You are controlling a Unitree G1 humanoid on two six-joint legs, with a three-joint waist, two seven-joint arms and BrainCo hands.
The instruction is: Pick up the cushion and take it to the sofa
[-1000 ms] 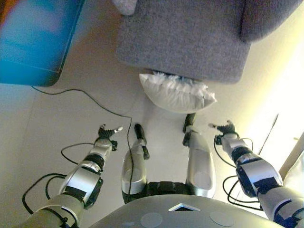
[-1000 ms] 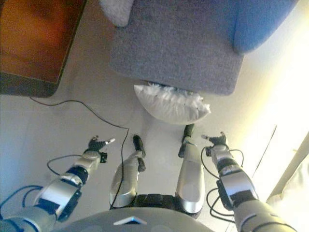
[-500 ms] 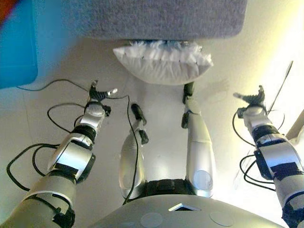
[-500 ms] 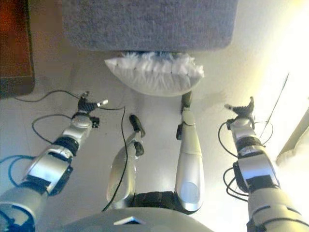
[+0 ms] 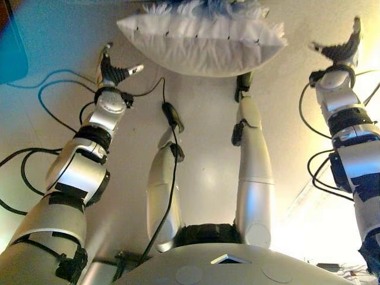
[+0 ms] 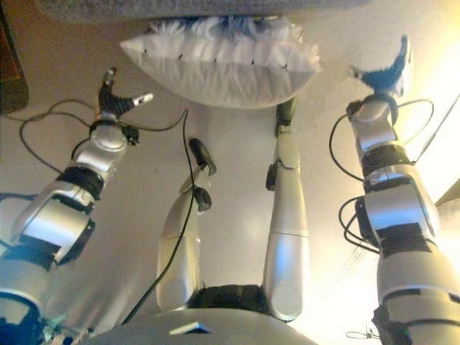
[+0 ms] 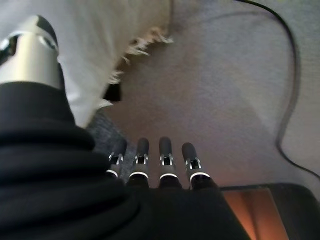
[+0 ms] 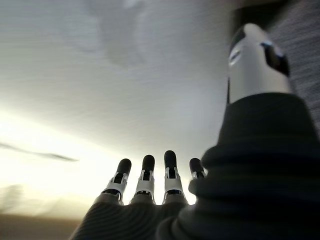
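Note:
A white cushion [image 5: 199, 44] with a fringed edge lies on the floor against the foot of the grey sofa [image 6: 180, 7], at the top middle of the eye views. My left hand [image 5: 110, 68] is open and empty just left of the cushion, a short way from its left corner. My right hand [image 5: 341, 50] is open and empty to the right of the cushion, apart from its right corner. In the left wrist view the cushion's fringed corner [image 7: 100, 45] shows beside my thumb, and the hand [image 7: 160, 160] has its fingers straight. The right wrist view shows my right hand [image 8: 150, 180] above bare floor.
The pale floor [image 5: 202, 160] spreads below the cushion. A dark low piece of furniture [image 6: 11, 72] stands at the far left edge. Bright light falls across the floor at the right.
The view has tilted down and closer, so the sofa has slid almost out of the top. Both hands have reached forward to flank the cushion; both stay open.

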